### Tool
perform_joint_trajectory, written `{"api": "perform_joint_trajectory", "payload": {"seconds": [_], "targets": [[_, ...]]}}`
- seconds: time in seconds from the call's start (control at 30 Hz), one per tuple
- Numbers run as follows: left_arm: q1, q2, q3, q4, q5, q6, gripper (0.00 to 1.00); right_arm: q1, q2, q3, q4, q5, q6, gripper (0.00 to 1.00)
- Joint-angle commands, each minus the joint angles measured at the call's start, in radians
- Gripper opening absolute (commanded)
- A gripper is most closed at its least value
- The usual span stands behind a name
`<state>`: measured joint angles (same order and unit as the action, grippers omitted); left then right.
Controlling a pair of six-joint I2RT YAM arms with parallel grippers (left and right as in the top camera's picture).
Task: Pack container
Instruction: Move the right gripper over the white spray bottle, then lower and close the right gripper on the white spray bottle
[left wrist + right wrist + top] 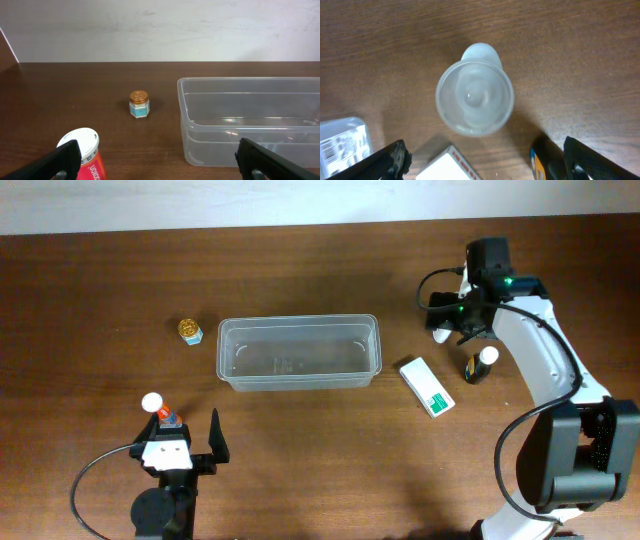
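The clear plastic container point(298, 352) stands mid-table with nothing in it; it also shows in the left wrist view point(215, 145). A small gold-lidded jar point(189, 331) point(139, 103) stands left of it. A red bottle with a white cap point(157, 408) point(85, 152) stands by the left finger of my left gripper point(183, 432) point(160, 165), which is open and empty. My right gripper point(455, 320) point(487, 167) is open above a translucent white bottle point(440, 335) point(474, 97). A dark bottle with a white cap point(480, 365) point(540, 165) and a white box point(428, 387) point(447, 167) lie nearby.
A clear plastic corner shows at the left edge of the right wrist view. A pale wall runs along the table's far edge point(160, 30). Bare wood lies between the container and my left gripper.
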<state>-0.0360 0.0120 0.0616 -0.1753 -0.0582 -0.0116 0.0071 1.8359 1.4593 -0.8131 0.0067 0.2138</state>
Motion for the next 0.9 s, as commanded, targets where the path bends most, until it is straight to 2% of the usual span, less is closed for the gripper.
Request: {"api": "perform_joint_trajectory", "payload": {"seconds": [0.0, 0.23, 0.4, 0.7, 0.87], "targets": [[0.006, -0.006, -0.010, 0.001, 0.011, 0.004, 0.99, -0.001, 0.013, -0.054, 0.049, -0.002, 0.011, 0.90], [0.006, -0.006, -0.010, 0.001, 0.011, 0.004, 0.99, -0.001, 0.017, -0.142, 0.187, -0.002, 0.003, 0.84], [0.006, -0.006, -0.010, 0.001, 0.011, 0.004, 0.99, -0.001, 0.017, -0.172, 0.264, -0.002, 0.000, 0.74], [0.006, -0.006, -0.010, 0.000, 0.011, 0.004, 0.99, -0.001, 0.029, -0.181, 0.320, -0.002, -0.026, 0.63], [0.006, -0.006, -0.010, 0.001, 0.011, 0.004, 1.00, -0.001, 0.058, -0.181, 0.346, -0.003, -0.026, 0.61]]}}
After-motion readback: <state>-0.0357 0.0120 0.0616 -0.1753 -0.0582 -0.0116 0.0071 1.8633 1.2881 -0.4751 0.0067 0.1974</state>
